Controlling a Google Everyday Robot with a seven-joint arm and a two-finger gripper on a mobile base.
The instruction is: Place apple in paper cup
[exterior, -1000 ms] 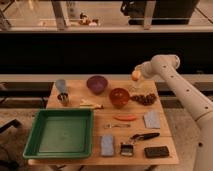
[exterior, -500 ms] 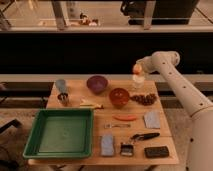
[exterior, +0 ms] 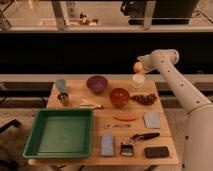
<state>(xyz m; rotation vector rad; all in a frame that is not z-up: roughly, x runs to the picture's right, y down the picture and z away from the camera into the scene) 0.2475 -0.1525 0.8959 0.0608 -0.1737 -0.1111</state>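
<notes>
I had the gripper (exterior: 138,66) up at the table's (exterior: 165,150) far right corner, its jaws pinching the apple (exterior: 137,66). The fruit hung directly above the paper cup (exterior: 138,81), close to its rim but not inside. The cup stood behind the orange bowl (exterior: 119,97), with the purple bowl (exterior: 97,83) farther left.

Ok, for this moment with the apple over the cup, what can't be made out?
- Camera view: the gripper, above the paper cup at the table's far right, is too small to show its grip on the apple.
- Paper cup: its inside is hidden by its own wall.
- Robot arm: cut off by the right edge.
</notes>
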